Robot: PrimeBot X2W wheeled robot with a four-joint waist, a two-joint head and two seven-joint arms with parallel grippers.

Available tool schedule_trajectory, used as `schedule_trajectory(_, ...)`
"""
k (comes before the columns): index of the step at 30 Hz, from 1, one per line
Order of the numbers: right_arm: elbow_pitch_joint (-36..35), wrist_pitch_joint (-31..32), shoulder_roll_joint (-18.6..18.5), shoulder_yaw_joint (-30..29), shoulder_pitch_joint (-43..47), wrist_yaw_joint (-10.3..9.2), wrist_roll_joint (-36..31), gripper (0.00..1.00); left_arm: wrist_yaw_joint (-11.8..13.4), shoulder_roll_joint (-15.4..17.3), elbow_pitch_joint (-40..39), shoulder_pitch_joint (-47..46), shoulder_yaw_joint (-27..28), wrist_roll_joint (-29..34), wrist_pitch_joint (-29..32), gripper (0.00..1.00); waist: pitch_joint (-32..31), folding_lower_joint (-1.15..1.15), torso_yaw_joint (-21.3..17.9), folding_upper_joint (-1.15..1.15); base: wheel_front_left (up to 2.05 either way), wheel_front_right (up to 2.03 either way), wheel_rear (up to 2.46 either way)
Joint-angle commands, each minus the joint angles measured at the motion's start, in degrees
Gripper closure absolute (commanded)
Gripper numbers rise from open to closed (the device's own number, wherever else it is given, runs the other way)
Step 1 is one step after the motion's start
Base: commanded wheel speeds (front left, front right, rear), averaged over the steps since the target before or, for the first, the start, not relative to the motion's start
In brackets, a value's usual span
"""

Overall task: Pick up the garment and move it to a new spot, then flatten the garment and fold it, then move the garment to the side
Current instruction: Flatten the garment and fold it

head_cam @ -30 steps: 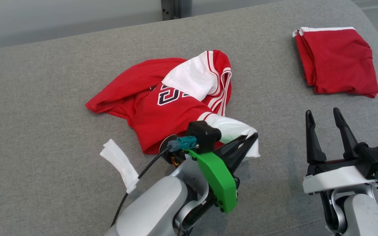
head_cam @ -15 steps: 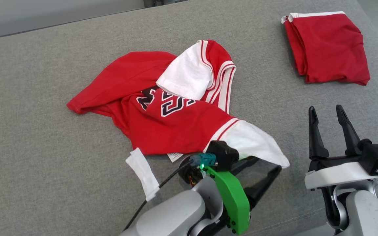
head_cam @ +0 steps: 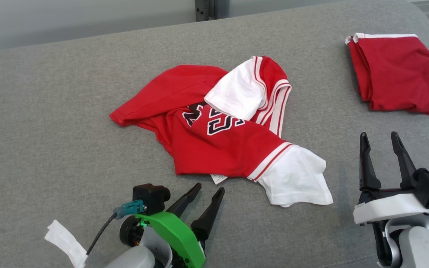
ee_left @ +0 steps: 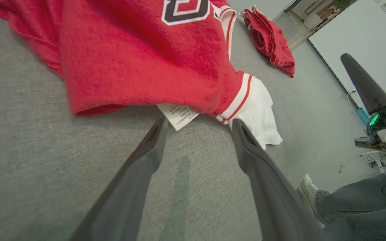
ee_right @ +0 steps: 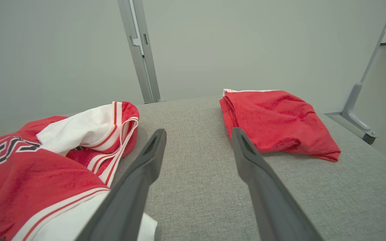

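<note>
The crumpled red-and-white garment (head_cam: 214,137) lies in the middle of the grey worktop (head_cam: 50,111), the left claw (head_cam: 209,187) spread wide and empty just beside its near hem, the right claw (head_cam: 379,134) equally wide, holding nothing, off to its right.

**A bare, lab-like robot test room**

The work surface is a wide pad covered in grey woven fabric (head_cam: 50,111), its far edge set against plain pale wall panels (ee_right: 246,40). An aluminium frame post (ee_right: 139,50) stands between the panels, and a metal brace (ee_right: 357,113) foots another post beyond the right edge. A crumpled red jersey (head_cam: 214,130) and a folded red garment (head_cam: 400,74) lie on the pad. Beside it, on a smooth pale floor (ee_left: 330,110), stands a person in jeans (ee_left: 347,197) and a white sneaker (ee_left: 308,187).
</note>
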Motion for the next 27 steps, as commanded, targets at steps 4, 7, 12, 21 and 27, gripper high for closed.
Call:
schedule_trajectory(4, -0.28, -0.17, -0.12, 0.55, -0.21, -0.03, -0.57, 0.00, 2.78, 1.14, 0.64, 1.63, -1.04, 0.21, 2.11, 0.00, -1.40, 0.00, 2.63, 0.00, 0.00, 0.00, 0.00)
schedule_trajectory(7, -0.48, -0.17, -0.12, 0.85, -0.99, -0.03, -0.88, 0.00, 2.30, -0.96, 2.58, 0.94, -0.69, -1.06, 2.57, 0.00, -0.88, 0.00, 2.99, 0.00, 0.00, 0.00, 0.00)
schedule_trajectory(12, -0.31, -0.17, -0.12, 1.32, -1.42, -0.03, -1.06, 0.00, 1.64, -6.18, 8.93, -1.96, -0.31, -1.95, 1.74, 0.00, 0.08, 0.00, 2.77, 0.00, 0.00, 0.00, 0.00)
schedule_trajectory(21, 0.00, -0.17, -0.12, 1.34, -0.86, -0.03, -0.74, 0.00, 1.27, -9.28, 19.11, -4.58, 1.15, -2.51, 0.02, 0.34, 0.29, 0.00, 0.68, 0.00, 0.00, 0.00, 0.00)
schedule_trajectory(27, -0.04, -0.17, -0.12, 1.21, -0.36, -0.03, -0.68, 0.00, -0.09, -10.85, 22.78, -5.78, 2.36, -3.25, -1.79, 0.52, 0.11, 0.00, 0.11, 0.00, 0.00, 0.00, 0.00)
